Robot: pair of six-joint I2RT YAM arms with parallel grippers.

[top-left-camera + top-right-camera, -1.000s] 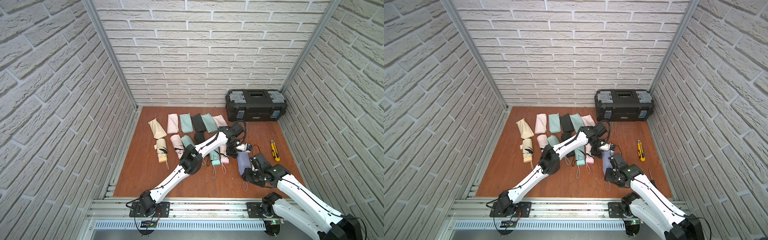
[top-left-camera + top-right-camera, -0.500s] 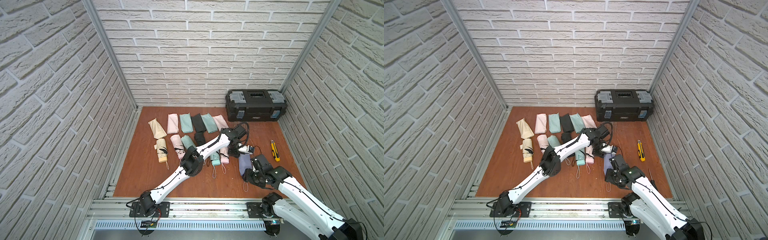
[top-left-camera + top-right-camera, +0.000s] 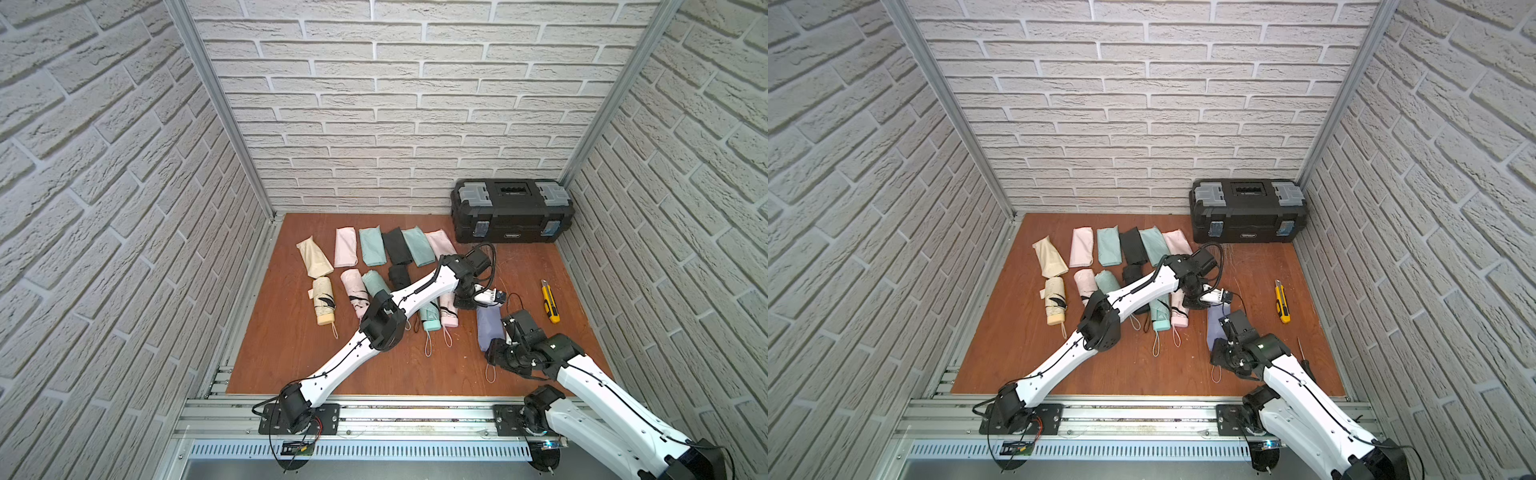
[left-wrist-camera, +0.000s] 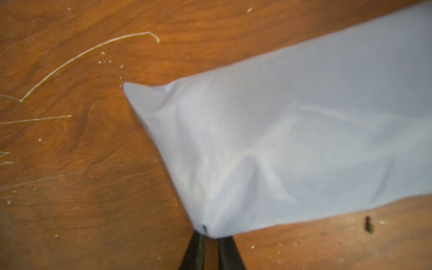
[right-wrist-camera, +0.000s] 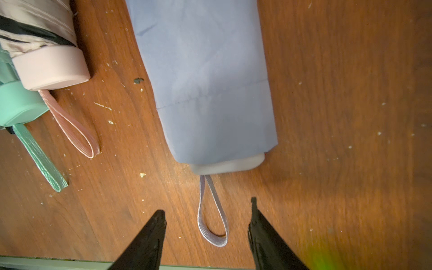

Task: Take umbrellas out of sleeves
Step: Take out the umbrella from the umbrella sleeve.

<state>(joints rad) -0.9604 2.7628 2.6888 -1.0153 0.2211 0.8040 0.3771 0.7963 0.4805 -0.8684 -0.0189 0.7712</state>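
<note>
Lengthwise, the lilac sleeve (image 5: 205, 70) runs from left claw (image 4: 211, 235) toward right claw (image 5: 207, 205).
Left pinches its closed corner; right, spread, faces the handle (image 5: 229, 166).

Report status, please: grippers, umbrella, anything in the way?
Left gripper shut on closed end of lilac sleeve. Right gripper open, astride wrist loop. Lilac umbrella inside sleeve, only its end showing. Pink umbrella beside, apart.

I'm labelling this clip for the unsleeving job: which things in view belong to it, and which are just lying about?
Belongs to the job:
lilac sleeve with the lilac umbrella inside
left gripper, shut on that sleeve's closed end
right gripper, open at the wrist loop
six empty sleeves
six bare umbrellas

Just lying about:
black toolbox
yellow utility knife
</note>
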